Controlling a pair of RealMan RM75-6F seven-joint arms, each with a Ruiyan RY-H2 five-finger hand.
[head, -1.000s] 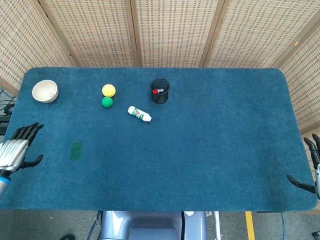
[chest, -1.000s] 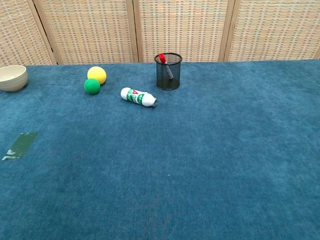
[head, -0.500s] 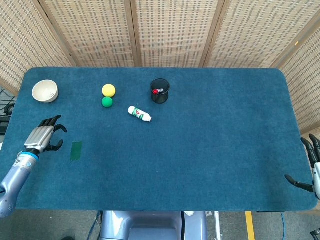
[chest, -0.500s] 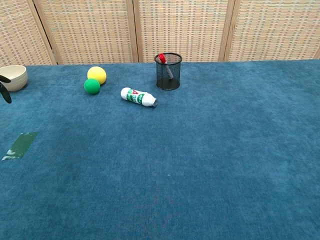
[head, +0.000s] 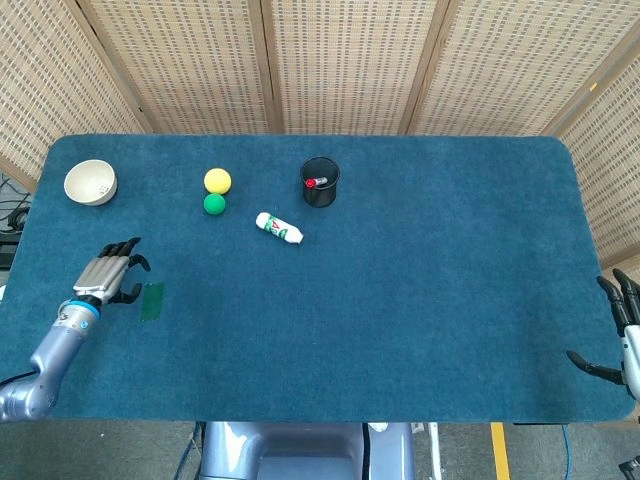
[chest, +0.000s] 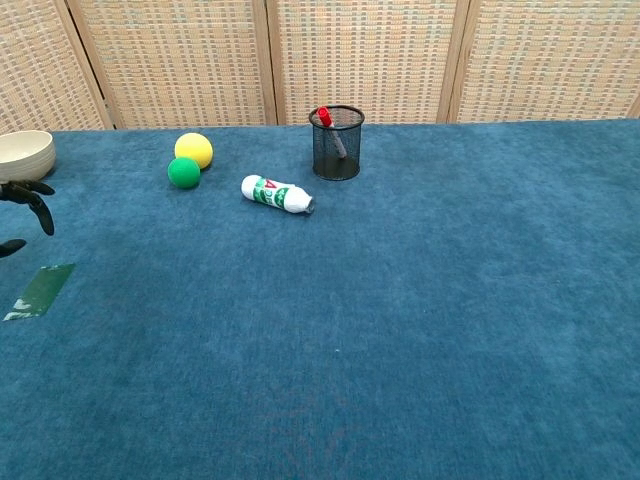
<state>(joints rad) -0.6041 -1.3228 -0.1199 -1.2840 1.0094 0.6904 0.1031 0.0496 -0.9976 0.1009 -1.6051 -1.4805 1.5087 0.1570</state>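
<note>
- The left hand (head: 108, 274) hovers over the bench (head: 400, 300) at the lower left of the head view, fingers spread apart and slightly curved, holding nothing.
- In the chest view only its dark fingertips (chest: 30, 195) show, at the left edge of the frame.
- Just right of that hand lies a green tape patch (head: 152, 300), flat on the cloth; hand and patch are close, but whether they touch cannot be told.
- Above the hand, in the upper left of the head view, stands a cream bowl (head: 90, 182), well apart from it.
- Right of the bowl sit a yellow ball (head: 217, 180) and a green ball (head: 214, 204), the green one just below the yellow and touching or almost touching it.
- Further right a white bottle (head: 278, 227) lies on its side, tilted, its cap end toward the lower right.
- Above the bottle, near the upper middle of the frame, stands a black mesh cup (head: 320, 182) with a red-capped pen (chest: 330, 130) leaning inside it.
- The right hand (head: 618, 335) is at the lower right edge of the head view, beside the bench corner, fingers spread wide and holding nothing; it is well apart from everything else.
</note>
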